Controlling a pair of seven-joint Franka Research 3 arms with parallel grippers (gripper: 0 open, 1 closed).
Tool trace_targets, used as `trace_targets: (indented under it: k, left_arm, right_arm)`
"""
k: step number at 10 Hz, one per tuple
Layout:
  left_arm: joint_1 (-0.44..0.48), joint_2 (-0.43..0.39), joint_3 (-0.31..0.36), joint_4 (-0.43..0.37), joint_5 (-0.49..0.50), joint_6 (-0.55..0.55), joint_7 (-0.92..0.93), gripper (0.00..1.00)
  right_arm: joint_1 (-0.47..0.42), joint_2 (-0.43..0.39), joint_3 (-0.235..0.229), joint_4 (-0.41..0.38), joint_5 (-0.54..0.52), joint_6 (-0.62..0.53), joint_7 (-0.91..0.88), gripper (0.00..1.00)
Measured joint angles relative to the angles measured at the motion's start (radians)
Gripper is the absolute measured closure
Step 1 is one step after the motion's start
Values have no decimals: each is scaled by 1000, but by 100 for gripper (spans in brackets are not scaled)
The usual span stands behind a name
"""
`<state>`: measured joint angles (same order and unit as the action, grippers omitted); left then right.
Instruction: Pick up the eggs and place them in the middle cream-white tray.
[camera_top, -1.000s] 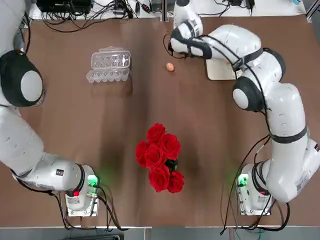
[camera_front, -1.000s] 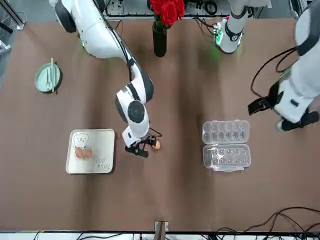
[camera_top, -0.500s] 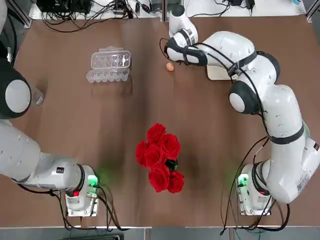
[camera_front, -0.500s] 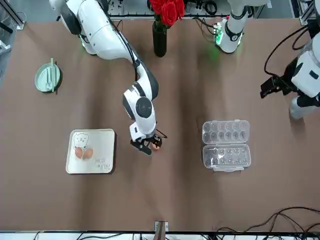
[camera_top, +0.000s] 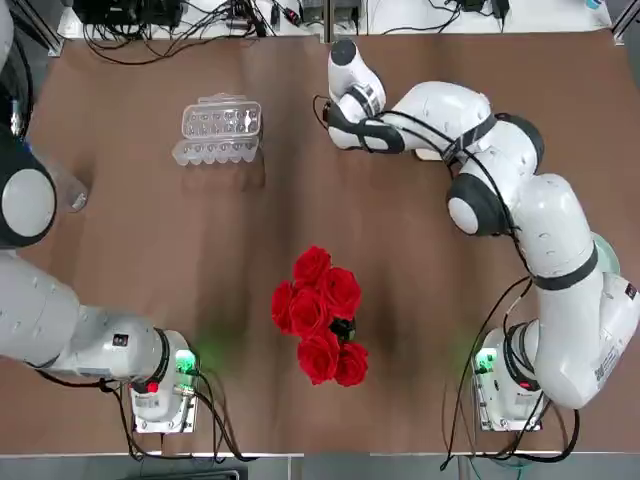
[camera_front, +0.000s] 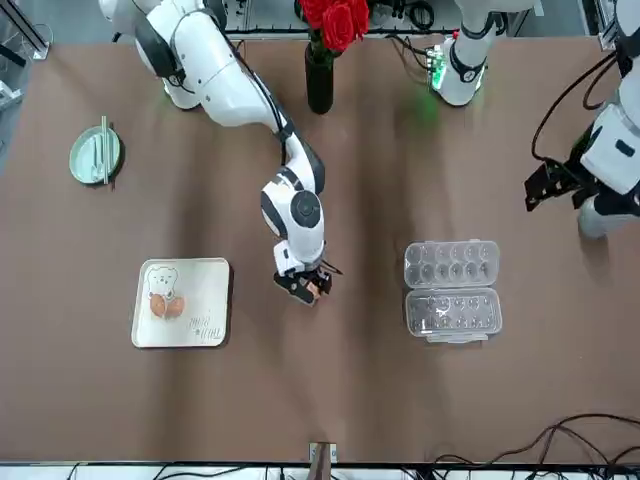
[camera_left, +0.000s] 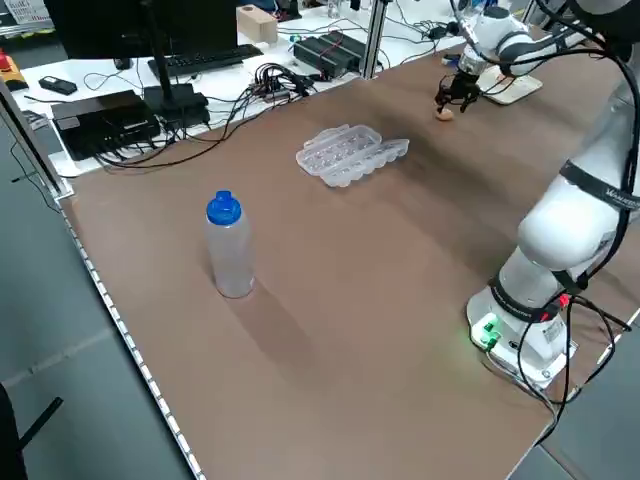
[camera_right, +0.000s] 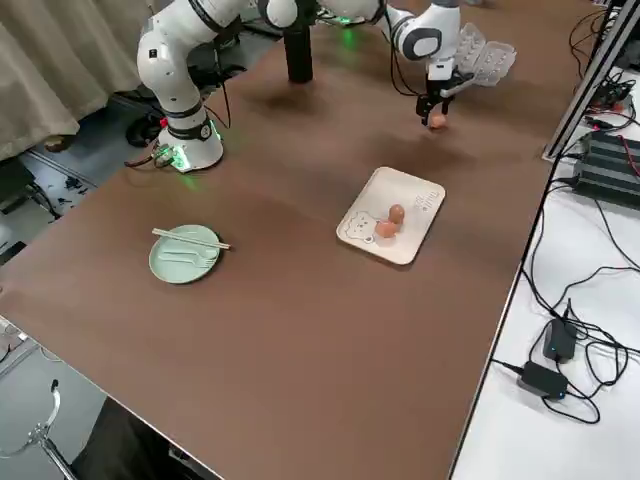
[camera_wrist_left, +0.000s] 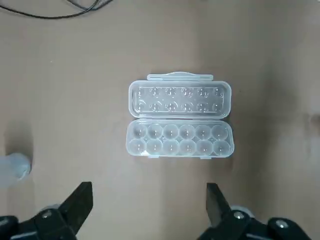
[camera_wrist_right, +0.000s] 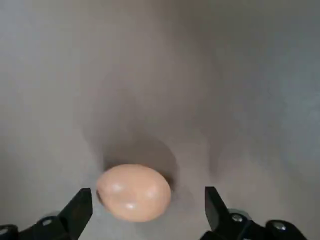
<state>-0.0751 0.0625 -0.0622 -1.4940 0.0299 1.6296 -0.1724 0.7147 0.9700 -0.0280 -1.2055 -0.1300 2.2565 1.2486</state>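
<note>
One light-brown egg (camera_wrist_right: 133, 191) lies on the brown table, apart from the tray. My right gripper (camera_wrist_right: 147, 210) hangs right over it, open, its fingers (camera_wrist_right: 80, 207) standing to either side and not touching. The front view shows this egg (camera_front: 313, 287) under the gripper (camera_front: 306, 280), to the right of the cream-white tray (camera_front: 207, 280). Two more eggs (camera_front: 166, 304) rest on the tray by its bear drawing. My left gripper (camera_wrist_left: 148, 205) is open and empty, high above the clear egg carton (camera_wrist_left: 180, 122).
A vase of red roses (camera_top: 320, 315) stands mid-table near the bases. A pale green plate (camera_front: 95, 155) with cutlery lies beyond the tray. A blue-capped bottle (camera_left: 228, 245) stands at the table's left edge. Cables run along the far edge.
My right gripper has swung toward the robot's left, from beside the egg to right over it, staying open. The left arm has drawn a little farther out to its side.
</note>
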Motion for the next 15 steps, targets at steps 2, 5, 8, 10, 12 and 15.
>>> trace_targets:
  k: [2, 5, 8, 10, 12, 15]
  left_arm:
    - [-3, -14, -5, -5, 0, -4, -47, 0]
    - [-5, -14, -17, -15, 0, -16, -53, 0]
    - [-4, -14, -19, -16, 0, -38, -52, 0]
    - [-5, -15, -21, -15, -6, -63, -50, 0]
    - [-5, -16, -21, -14, -14, -64, -42, 0]
    - [-2, -16, -21, -13, -15, -105, -5, 0]
  right_arm:
    - [0, 3, -5, 5, 0, 3, 6, 1]
    - [14, 22, -27, 14, -2, 7, 25, 4]
    - [24, 30, -32, 19, -2, 7, 31, 7]
    - [24, 30, -33, 19, -3, 7, 32, 15]
    - [24, 30, -34, 20, -3, 7, 33, 19]
    - [24, 30, -35, 20, -3, 7, 33, 26]
